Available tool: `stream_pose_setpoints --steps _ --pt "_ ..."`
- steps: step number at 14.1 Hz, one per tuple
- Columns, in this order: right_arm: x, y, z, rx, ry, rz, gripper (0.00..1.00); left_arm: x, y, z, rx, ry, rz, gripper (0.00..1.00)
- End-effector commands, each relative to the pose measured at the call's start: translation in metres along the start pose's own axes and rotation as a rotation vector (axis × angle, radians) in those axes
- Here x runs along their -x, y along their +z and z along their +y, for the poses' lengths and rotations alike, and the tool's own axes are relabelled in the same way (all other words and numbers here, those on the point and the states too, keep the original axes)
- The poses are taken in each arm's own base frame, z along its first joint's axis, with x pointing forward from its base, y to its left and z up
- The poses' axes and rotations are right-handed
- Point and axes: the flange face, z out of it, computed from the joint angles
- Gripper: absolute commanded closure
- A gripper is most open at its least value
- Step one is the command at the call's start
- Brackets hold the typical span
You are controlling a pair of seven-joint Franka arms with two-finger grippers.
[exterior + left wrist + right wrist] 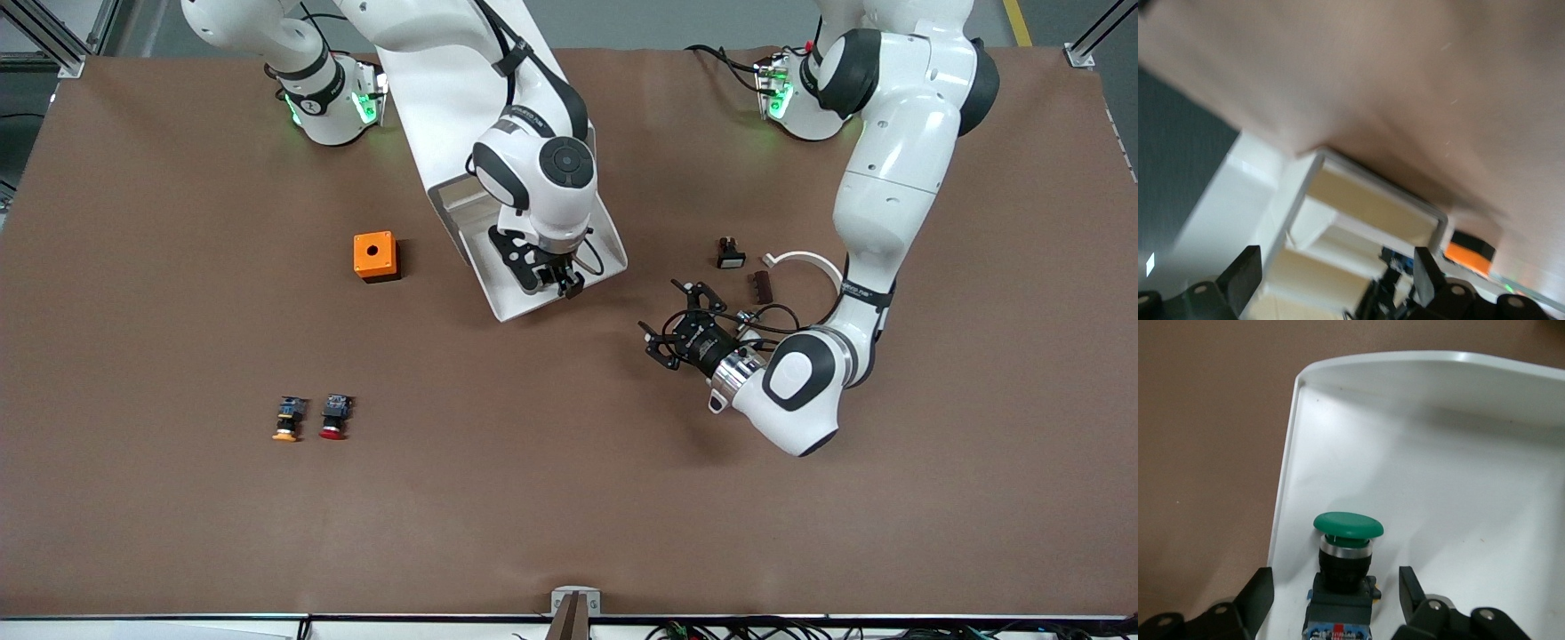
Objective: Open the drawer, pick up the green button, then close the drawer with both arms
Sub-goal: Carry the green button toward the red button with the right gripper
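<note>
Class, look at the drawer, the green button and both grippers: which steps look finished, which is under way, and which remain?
Done: the white drawer stands pulled open. Under way: the right gripper is down in it, fingers either side of the green button, not yet gripping. The left gripper waits open beside the drawer. Left: grip and lift the button, then close the drawer.

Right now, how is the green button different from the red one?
The green button has a green cap, and the red button has a red cap. The green button lies in the open white drawer, between the right gripper's fingers; the red button lies on the bare table, beside an orange-capped button, with no gripper near. Both are small push-buttons with dark, blocky bodies.
</note>
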Motion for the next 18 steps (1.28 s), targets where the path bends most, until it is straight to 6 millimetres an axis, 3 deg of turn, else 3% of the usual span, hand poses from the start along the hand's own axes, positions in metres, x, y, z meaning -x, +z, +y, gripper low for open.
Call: stream_pose_setpoints --steps 1,4,6,9,11,13,15,18 --pt "0.010 0.004 0.000 0.003 0.005 0.007 0.36 0.020 -0.023 -0.002 0.064 0.111 0.204 0.00" --pt "0.012 -0.002 -0.002 0.006 0.027 -0.038 0.64 0.033 -0.045 0.001 0.130 0.169 0.420 0.00" --pt "0.012 -0.004 -0.004 0.004 0.030 -0.048 0.98 0.038 -0.053 0.007 0.164 0.192 0.547 0.00" --pt "-0.004 -0.017 -0.013 -0.005 0.028 -0.065 1.00 0.052 -0.067 0.012 0.230 0.219 0.695 0.00" --pt "-0.024 -0.038 -0.020 0.044 -0.033 -0.090 1.00 0.060 -0.062 0.019 0.234 0.234 0.803 0.00" --pt "-0.049 -0.056 -0.021 0.109 -0.141 -0.105 1.00 0.070 -0.058 0.025 0.252 0.262 0.861 0.00" --pt "-0.077 -0.086 -0.022 0.068 -0.231 -0.121 1.00 0.082 -0.045 0.031 0.237 0.288 0.926 0.00" --pt "-0.127 -0.101 -0.026 0.028 -0.337 -0.131 1.00 0.106 -0.033 0.038 0.260 0.343 0.976 0.00"
